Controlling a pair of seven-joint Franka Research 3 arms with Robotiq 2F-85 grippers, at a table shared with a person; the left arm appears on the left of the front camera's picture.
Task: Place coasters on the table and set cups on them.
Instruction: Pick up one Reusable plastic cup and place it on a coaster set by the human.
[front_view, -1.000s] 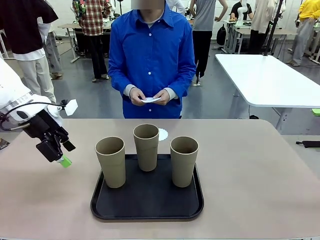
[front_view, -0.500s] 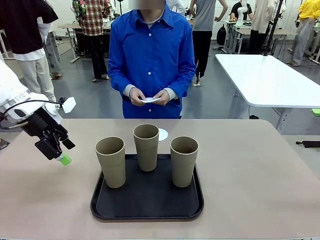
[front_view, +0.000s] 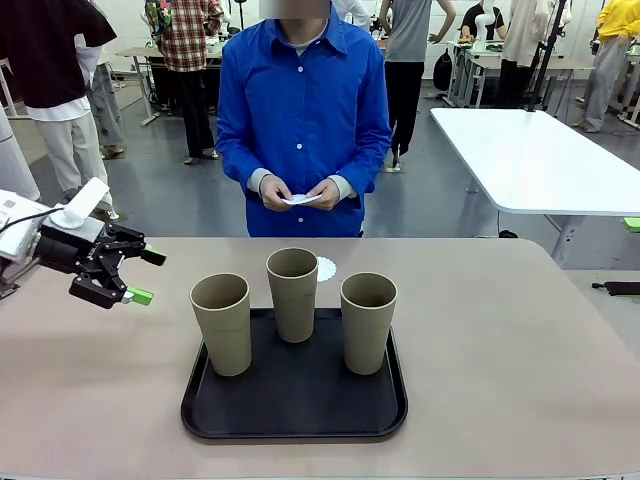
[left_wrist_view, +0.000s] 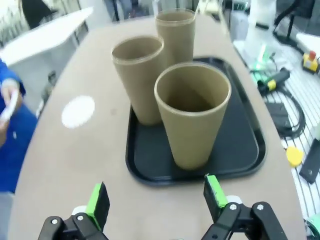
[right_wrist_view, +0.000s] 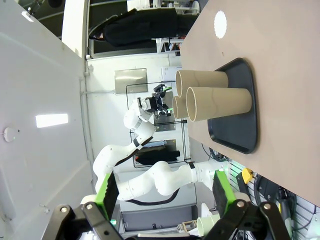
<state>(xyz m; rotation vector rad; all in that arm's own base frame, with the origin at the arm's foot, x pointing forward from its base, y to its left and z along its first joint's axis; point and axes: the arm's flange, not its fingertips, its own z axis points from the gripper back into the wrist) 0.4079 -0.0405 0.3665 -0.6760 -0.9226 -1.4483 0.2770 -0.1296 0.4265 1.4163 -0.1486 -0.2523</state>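
Note:
Three tan cups stand upright on a black tray (front_view: 295, 405): a left cup (front_view: 221, 322), a middle cup (front_view: 292, 293) and a right cup (front_view: 368, 320). One white coaster (front_view: 326, 268) lies on the table (front_view: 520, 340) just behind the middle cup. The person holds more white coasters (front_view: 300, 199) in both hands. My left gripper (front_view: 146, 277) hovers left of the tray, open and empty, pointing at the cups. In the left wrist view the nearest cup (left_wrist_view: 192, 115) stands beyond the open left gripper (left_wrist_view: 156, 200), with the coaster (left_wrist_view: 78, 111) to the left. My right gripper (right_wrist_view: 165, 192) is open and empty, far from the cups (right_wrist_view: 217, 102).
A white table (front_view: 540, 160) stands at the back right, and people stand farther off. The beige tabletop is bare on both sides of the tray. In the right wrist view the tray (right_wrist_view: 248, 125) and coaster (right_wrist_view: 220, 22) lie sideways.
My left gripper has risen and swung from pointing down at the table to pointing sideways at the cups. Cups, tray, coaster and the person's hands have stayed put.

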